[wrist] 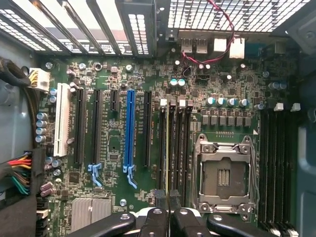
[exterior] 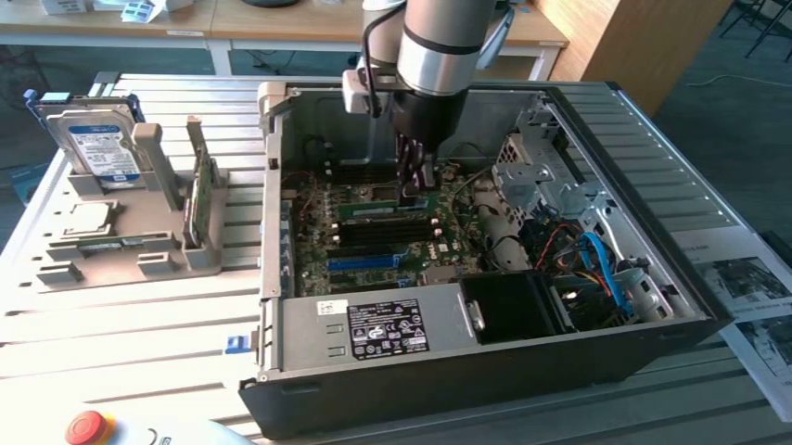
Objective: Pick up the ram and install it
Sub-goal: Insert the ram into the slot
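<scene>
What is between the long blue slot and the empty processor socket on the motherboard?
In the wrist view: a black expansion slot, then the bank of black memory slots, with the ram standing edge-on among them.

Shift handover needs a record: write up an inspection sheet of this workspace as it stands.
Surface: slatted metal table carrying an open computer case.
Job's things: the ram stands along a memory slot of the motherboard, beside the processor socket.
Clutter: grey holder at the exterior view's left with a hard drive and another green stick; red button; papers.
Grippers: gripper down inside the case, fingers shut on the ram.
Cables: blue cable in the case; red and black wire near the rear ports.
Surroundings: wooden desks behind.
</scene>
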{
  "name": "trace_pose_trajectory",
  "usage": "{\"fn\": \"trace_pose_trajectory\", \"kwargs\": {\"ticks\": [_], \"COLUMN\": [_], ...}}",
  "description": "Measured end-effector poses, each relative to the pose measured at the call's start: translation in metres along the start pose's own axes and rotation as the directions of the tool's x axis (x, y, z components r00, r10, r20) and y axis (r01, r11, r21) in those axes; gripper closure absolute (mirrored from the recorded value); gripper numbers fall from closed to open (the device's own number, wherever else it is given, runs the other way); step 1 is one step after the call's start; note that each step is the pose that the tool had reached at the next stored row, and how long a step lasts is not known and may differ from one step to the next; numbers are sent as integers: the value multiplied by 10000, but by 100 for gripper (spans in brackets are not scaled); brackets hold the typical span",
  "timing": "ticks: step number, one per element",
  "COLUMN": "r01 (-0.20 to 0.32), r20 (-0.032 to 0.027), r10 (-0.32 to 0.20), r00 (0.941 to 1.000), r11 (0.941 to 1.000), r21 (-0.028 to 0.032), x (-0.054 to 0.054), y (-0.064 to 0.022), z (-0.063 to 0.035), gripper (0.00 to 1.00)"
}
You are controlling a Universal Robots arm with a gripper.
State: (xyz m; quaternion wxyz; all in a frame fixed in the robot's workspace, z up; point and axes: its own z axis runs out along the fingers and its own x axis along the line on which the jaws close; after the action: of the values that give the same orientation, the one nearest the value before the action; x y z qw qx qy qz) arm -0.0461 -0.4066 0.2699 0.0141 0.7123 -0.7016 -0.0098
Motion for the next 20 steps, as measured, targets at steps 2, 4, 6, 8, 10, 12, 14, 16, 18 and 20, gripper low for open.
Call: {"fn": "trace_pose_trajectory", "kwargs": {"ticks": [2,4,6,8,10,12,14,16,18,20], "r01": [0,0,0,-1,-3,0,-1,1,0,-1], "r20": [-2,-3,-2,0,2,0,0,-1,-1,-1], "r10": [0,0,0,1,3,0,1,-1,0,1], "r00": [10000,10000,10000,10000,10000,10000,10000,10000,10000,10000], "r11": [10000,10000,10000,10000,10000,10000,10000,10000,10000,10000], "r21": [-1,-1,-1,0,1,-1,-3,-4,-4,-4], "x": [0,0,0,0,5,13,21,26,28,28], "y": [0,0,0,0,-5,-21,-39,-56,-65,-64], "z": [8,8,8,9,10,8,8,7,6,7], "gripper": [88,88,88,88,88,88,88,88,88,88]}}
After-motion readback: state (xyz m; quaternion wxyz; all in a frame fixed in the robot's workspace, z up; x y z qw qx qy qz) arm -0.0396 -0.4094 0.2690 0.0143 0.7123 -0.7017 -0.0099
